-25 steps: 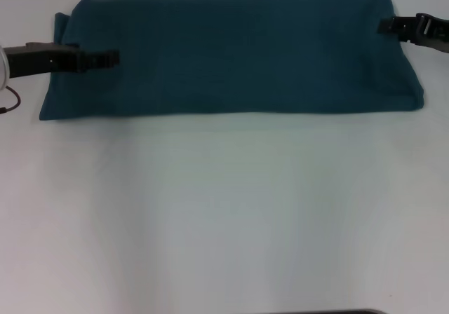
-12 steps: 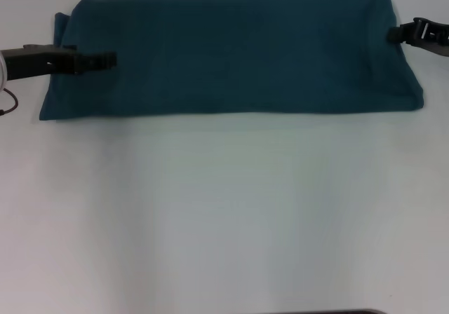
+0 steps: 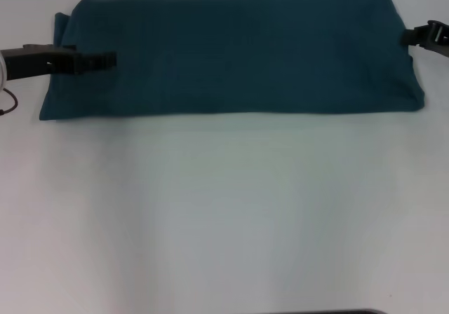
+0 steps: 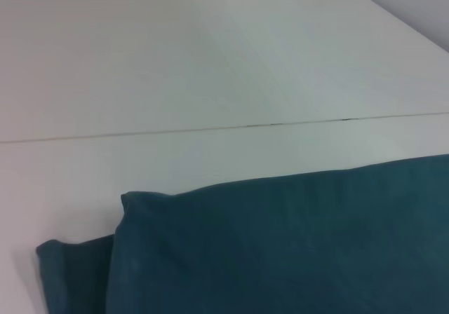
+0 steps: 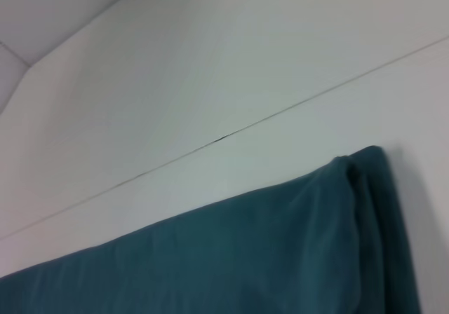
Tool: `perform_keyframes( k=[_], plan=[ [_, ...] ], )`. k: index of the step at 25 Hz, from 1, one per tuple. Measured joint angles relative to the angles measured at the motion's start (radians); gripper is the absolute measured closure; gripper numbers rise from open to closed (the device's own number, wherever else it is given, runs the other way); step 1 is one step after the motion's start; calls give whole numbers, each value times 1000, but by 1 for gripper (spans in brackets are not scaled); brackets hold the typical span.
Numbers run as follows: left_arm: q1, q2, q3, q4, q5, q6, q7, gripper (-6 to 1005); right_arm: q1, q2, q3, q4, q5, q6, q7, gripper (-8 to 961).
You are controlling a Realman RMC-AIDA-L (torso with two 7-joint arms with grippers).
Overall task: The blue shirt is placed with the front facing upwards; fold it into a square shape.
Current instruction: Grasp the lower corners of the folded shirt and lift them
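Observation:
The blue shirt [image 3: 231,51] lies folded into a long flat band across the far part of the white table [image 3: 224,209], plain side up, no lettering showing. My left gripper [image 3: 111,60] reaches in from the left, over the band's left end. At the band's right end, my right gripper [image 3: 407,38] sits just at the cloth's edge. The left wrist view shows the left end of the shirt [image 4: 295,244] with a folded layer sticking out. The right wrist view shows the shirt's [image 5: 231,258] far right corner.
A thin seam [image 4: 266,125] runs across the table beyond the shirt, also seen as the seam [image 5: 224,137] in the right wrist view. A black cable [image 3: 10,104] hangs by the left arm. A dark edge [image 3: 330,312] shows at the table's near side.
My right gripper has drawn back to the right, from over the shirt's right end to its edge. The left gripper has hardly moved. The shirt lies the same except for its right edge, pulled slightly to the right.

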Motion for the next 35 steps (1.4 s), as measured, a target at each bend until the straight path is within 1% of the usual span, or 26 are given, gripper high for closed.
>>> perform_keyframes(
  k=[4,10,16,20,28,31,34,35],
  plan=[
    [0,0,0,2,0,0,0,79,-11,-6,20,-2,0,2,0,938],
    [-2,-1,0,2,0,0,0,79,-17,-8,24,6,-4,30,0,937],
    [-4,-1,0,3,0,0,0,79,-15,-4,16,32,-8,78,-1,930],
    [-5,-2,0,4,1,0,0,79,-19,5,20,34,-7,125,-2,923],
    [-2,-2,0,4,1,0,0,79,-21,6,26,21,0,130,-3,909],
    [-2,-1,0,4,1,0,0,79,-20,-2,26,18,0,95,-3,812],
    [0,1,0,0,3,5,-2,78,-28,-10,25,0,-1,19,-3,716],
    [1,1,0,-2,4,10,-4,78,-35,-12,23,-12,-3,-11,-3,597]
  ],
)
